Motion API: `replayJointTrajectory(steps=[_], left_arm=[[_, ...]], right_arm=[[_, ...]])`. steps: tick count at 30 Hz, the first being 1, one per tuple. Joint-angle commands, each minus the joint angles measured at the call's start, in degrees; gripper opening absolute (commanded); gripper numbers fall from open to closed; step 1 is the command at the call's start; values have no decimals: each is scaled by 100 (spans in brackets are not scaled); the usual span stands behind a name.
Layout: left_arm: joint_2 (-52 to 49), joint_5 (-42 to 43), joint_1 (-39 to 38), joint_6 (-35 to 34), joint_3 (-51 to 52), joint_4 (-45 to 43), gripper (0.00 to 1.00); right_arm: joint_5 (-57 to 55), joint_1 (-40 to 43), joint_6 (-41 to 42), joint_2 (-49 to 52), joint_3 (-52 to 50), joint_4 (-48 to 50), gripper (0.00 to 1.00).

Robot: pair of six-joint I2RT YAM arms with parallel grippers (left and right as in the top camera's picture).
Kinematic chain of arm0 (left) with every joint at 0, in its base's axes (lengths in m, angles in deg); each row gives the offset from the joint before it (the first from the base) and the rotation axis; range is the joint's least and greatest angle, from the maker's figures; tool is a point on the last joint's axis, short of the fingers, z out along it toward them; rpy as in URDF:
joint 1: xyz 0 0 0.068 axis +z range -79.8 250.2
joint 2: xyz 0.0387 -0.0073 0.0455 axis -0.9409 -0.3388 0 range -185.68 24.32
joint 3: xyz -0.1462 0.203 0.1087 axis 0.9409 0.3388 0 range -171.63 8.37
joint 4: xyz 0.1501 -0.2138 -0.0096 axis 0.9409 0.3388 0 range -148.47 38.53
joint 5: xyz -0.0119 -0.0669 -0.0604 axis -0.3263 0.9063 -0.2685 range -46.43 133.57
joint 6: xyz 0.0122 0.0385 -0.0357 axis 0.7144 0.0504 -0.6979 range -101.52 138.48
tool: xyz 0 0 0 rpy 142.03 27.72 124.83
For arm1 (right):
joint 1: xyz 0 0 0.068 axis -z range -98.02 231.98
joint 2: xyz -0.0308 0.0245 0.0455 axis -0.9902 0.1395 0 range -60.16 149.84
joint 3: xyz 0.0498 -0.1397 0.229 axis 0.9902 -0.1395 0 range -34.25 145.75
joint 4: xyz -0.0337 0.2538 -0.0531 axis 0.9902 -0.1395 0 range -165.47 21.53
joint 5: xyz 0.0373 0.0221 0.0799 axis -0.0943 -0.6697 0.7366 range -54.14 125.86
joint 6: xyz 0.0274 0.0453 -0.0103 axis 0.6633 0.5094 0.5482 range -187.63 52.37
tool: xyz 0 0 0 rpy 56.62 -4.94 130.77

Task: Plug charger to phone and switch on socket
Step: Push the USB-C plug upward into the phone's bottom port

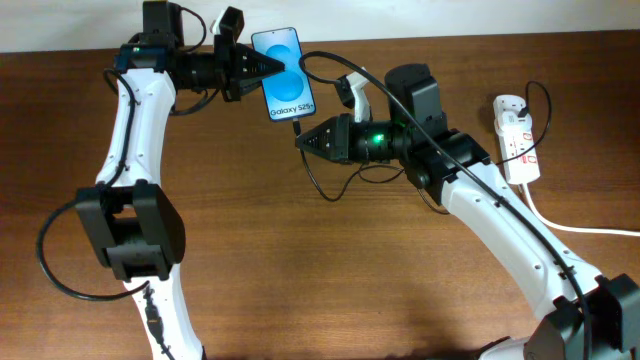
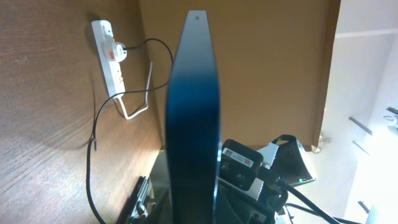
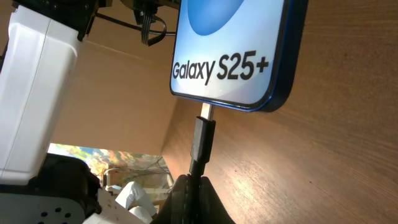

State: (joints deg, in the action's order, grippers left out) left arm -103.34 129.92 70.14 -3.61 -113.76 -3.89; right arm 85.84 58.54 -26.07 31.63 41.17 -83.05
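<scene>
The phone [image 1: 283,72], with a blue-and-white screen reading "Galaxy S25+", is held above the table at the back. My left gripper [image 1: 262,68] is shut on its left edge; in the left wrist view the phone [image 2: 194,118] shows edge-on. My right gripper [image 1: 303,140] is shut on the charger cable [image 3: 202,140] just behind its plug, and the metal tip meets the phone's bottom edge [image 3: 233,62]. The black cable [image 1: 330,190] loops back over the table. The white socket strip [image 1: 517,135] with red switches lies at the far right.
The socket's thick white cord [image 1: 580,228] runs off to the right. In the left wrist view the socket [image 2: 112,56] lies on the wood with a thin black cable [image 2: 93,149] leading from it. The arms' own cables hang beside both arms.
</scene>
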Motion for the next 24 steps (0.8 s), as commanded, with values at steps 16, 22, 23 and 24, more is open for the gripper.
replayJointTrajectory(steps=[16, 22, 23, 24], left_arm=[[11, 267, -70, 31, -52, -2, 0], [9, 352, -66, 31, -52, -2, 0], [9, 352, -66, 31, -52, -2, 0], [9, 350, -66, 31, -52, -4, 0]], right_arm=[[-142, -48, -79, 52, -33, 44, 4], [-264, -4, -81, 52, -33, -114, 4], [-264, 20, -79, 52, -33, -98, 4], [-264, 35, -79, 52, -33, -76, 4]])
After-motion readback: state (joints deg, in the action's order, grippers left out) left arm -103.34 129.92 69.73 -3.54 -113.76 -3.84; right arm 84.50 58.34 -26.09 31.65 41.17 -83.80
